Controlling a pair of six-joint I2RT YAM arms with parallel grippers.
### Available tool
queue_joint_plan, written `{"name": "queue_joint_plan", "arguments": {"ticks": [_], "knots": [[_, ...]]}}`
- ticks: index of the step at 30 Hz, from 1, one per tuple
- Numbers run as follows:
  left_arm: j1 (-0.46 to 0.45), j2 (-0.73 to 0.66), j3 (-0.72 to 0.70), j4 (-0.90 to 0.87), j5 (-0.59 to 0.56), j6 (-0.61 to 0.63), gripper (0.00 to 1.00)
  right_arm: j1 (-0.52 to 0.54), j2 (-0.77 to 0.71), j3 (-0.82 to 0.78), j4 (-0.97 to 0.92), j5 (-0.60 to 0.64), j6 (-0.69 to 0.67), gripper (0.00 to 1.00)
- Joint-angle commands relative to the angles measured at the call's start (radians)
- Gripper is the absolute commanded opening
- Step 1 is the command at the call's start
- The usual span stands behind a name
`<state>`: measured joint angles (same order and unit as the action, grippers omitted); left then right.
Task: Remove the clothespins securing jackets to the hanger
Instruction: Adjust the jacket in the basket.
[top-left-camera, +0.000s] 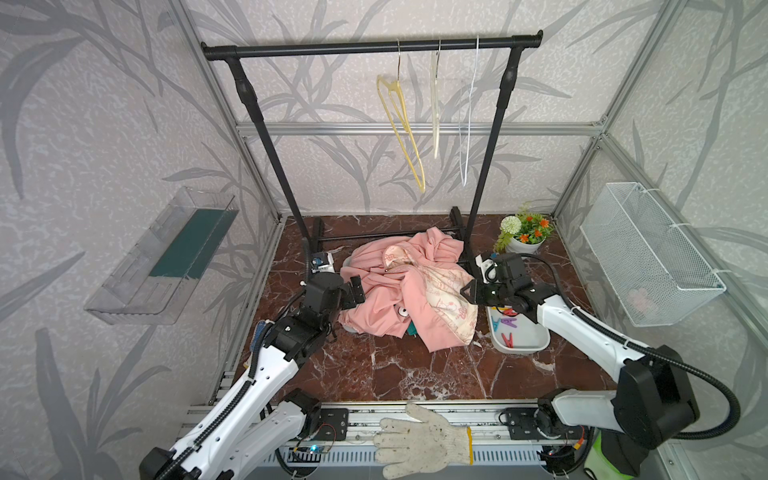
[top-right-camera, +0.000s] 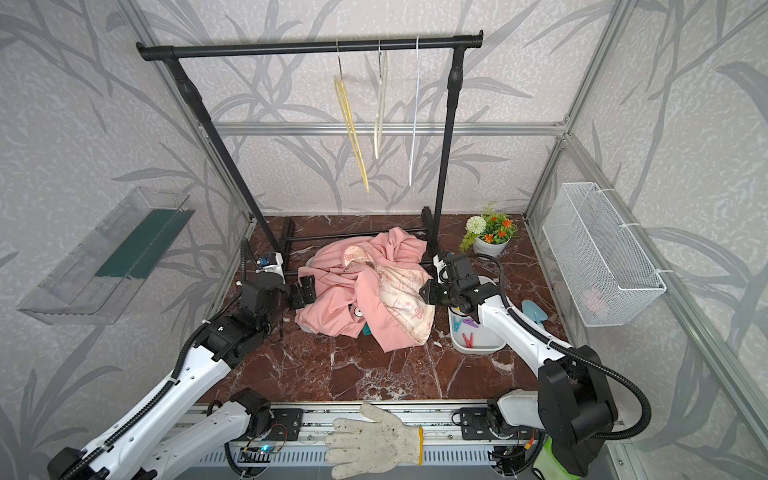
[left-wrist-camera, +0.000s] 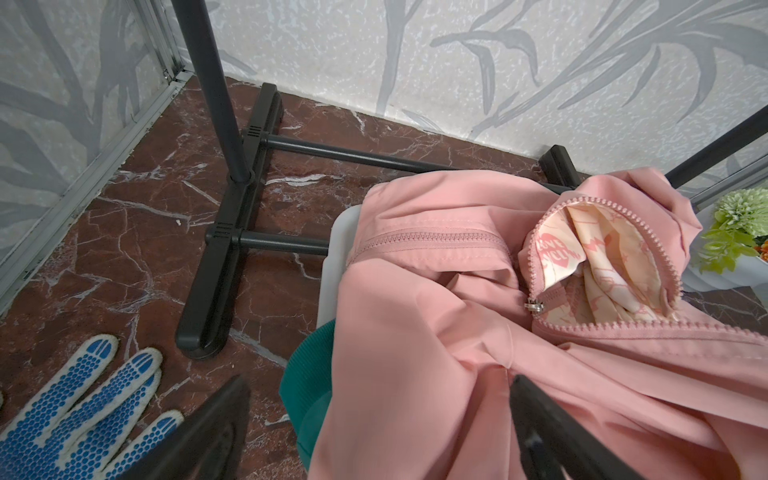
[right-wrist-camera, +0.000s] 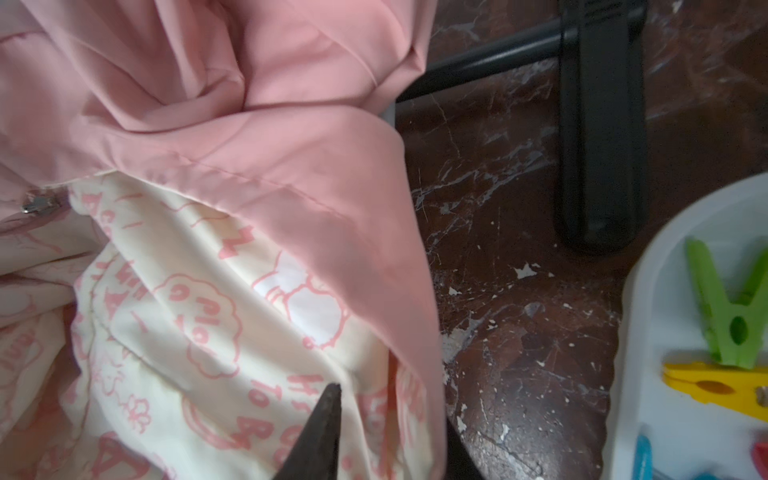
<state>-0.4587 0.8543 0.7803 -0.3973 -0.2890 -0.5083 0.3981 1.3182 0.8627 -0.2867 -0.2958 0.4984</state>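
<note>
Nearest the lens, found lying on the front rail: a knit glove (top-left-camera: 424, 442). Beyond it, saw the jackets (top-left-camera: 399, 291) heaped on the marble table (top-left-camera: 374, 374) below the rack (top-left-camera: 374, 45), pink jacket (left-wrist-camera: 415, 332) uppermost with cream lining showing, a scrap of teal jacket (left-wrist-camera: 306, 386) beneath. Counted three hangers (top-left-camera: 401, 133) bare on the rack. Spotted clothespins (right-wrist-camera: 712, 295) in the white tray (top-left-camera: 530, 336) just beside the heap, with green, yellow, blue and red among them in the right wrist view; made out none on cloth or hangers. Caught the left gripper (top-left-camera: 355, 291) spread wide and empty at the heap's edge. Caught the right gripper (top-left-camera: 465, 291) low against the pink hem and printed lining; could not tell whether pinching cloth or parted. Judged the pin-pulling all but done, with the last garment down off the rack. Judged the next move to call for the right gripper to lift the overhanging pink cloth in onto the heap.
</note>
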Motion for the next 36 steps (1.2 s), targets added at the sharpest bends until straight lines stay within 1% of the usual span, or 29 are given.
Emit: {"name": "queue_joint_plan", "arguments": {"ticks": [1,3,6,11,16,18,22,28,30,33,34,36], "knots": [[0.007,-0.023,-0.005,-0.029,-0.013,-0.015,0.95,0.031,-0.050,0.068,-0.019,-0.005,-0.022,0.26],[0.007,-0.026,-0.005,-0.029,-0.015,-0.016,0.95,0.062,-0.041,0.118,-0.020,-0.003,-0.024,0.21],[0.006,-0.027,-0.005,-0.029,-0.012,-0.021,0.95,0.107,0.026,0.197,0.022,-0.025,-0.009,0.19],[0.009,-0.028,-0.007,-0.037,-0.021,-0.034,0.95,0.171,0.226,0.335,0.123,-0.063,0.045,0.13],[0.014,-0.026,-0.015,-0.050,-0.044,-0.055,0.95,0.235,0.423,0.470,0.138,-0.020,0.052,0.12],[0.013,-0.026,-0.018,-0.062,-0.070,-0.062,0.95,0.246,0.486,0.482,0.145,-0.002,0.057,0.10],[0.016,-0.034,-0.034,-0.073,-0.112,-0.078,0.95,0.255,0.582,0.444,0.206,0.047,0.039,0.10],[0.017,-0.033,-0.059,-0.061,-0.173,-0.093,0.95,0.254,0.657,0.413,0.268,0.049,-0.012,0.11],[0.017,-0.032,-0.060,-0.063,-0.198,-0.089,0.95,0.254,0.659,0.393,0.280,0.060,-0.028,0.14],[0.019,-0.032,-0.062,-0.055,-0.242,-0.071,0.95,0.254,0.647,0.372,0.289,0.073,-0.056,0.35],[0.023,-0.028,-0.060,-0.054,-0.258,-0.073,0.99,0.254,0.640,0.374,0.282,0.071,-0.068,0.44],[0.030,-0.017,-0.056,-0.051,-0.269,-0.073,0.99,0.254,0.618,0.384,0.259,0.062,-0.091,0.60]]}}
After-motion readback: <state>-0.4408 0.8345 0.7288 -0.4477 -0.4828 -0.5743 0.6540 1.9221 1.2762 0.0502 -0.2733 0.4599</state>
